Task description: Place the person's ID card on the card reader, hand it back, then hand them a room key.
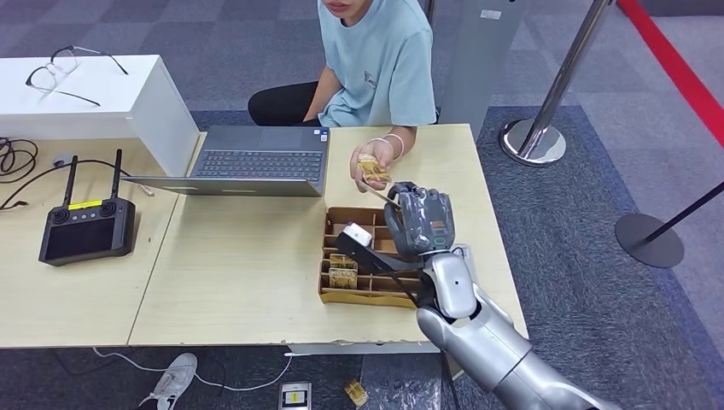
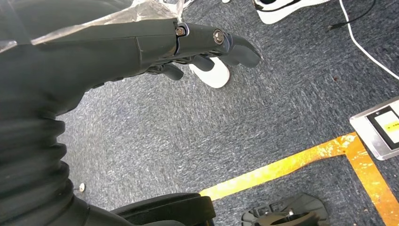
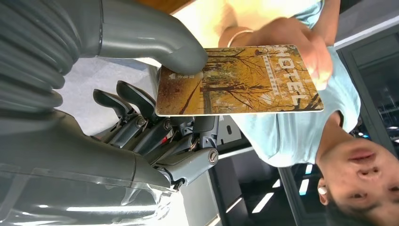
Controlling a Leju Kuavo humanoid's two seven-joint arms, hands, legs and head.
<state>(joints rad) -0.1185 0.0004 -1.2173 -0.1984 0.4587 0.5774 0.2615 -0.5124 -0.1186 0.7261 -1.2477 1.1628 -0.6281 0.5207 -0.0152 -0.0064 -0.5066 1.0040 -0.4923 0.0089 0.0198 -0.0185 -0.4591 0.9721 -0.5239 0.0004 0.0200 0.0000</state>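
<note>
Right hand [image 3: 141,117] pinches room key [image 3: 240,80] between thumb and fingers, raised over counter's [image 1: 248,273] far right part. Person's hand [image 1: 373,162] is just behind key's other end, near far edge. Brown divided card box [image 1: 341,295] sits just below the hand, near front edge, more cards inside. Laptop [image 1: 256,162] at far edge. Left hand [image 2: 197,47] hangs over carpet, fingers loosely extended, holding nothing.

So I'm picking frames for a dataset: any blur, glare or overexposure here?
Head view: even light, sharp. Right wrist view: the room key in the right hand is crisp, but the person's hand is blurred and the tabletop behind blown out. Left wrist view: sharp carpet, left hand dark.
</note>
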